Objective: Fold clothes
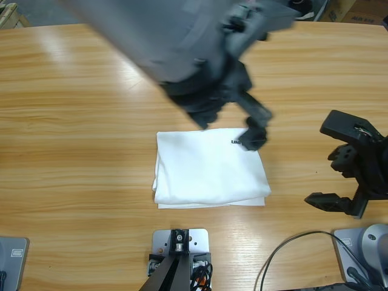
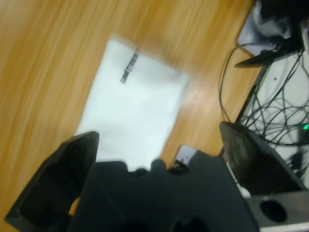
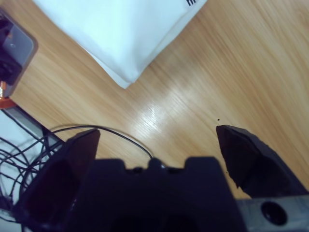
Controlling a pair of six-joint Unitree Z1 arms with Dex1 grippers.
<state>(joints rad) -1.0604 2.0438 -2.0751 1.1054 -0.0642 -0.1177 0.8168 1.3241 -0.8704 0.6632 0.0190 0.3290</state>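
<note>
A folded white shirt (image 1: 209, 170) lay near the centre of the long wooden table (image 1: 73, 121), a neat rectangle with small black lettering (image 1: 236, 143) at its upper right corner in the high view. Layered edges showed along the shirt's bottom and left sides.

The left arm (image 1: 182, 42) swept down from the top of the high view, its silver bulk filling the upper middle of the frame. The left gripper (image 1: 257, 124) hung over the shirt's upper right corner, just beside the lettering, one black finger (image 1: 254, 138) overlapping the fabric's edge; it was well above the cloth, not touching it. In the left wrist view its jaws stood wide apart with nothing between them, the shirt (image 2: 133, 108) lying beyond them in the middle of the frame and a tangle of black cables (image 2: 270, 111) at the right.

The right gripper (image 1: 342, 167) sat at the right edge of the high view, well apart from the shirt and over bare wood. Its jaws were likewise spread open and empty. In the right wrist view they framed plain table (image 3: 203, 96), with a corner of the shirt (image 3: 120, 34) at the top of the frame and a black cable (image 3: 111, 133) curling across the wood at the lower left.
</note>
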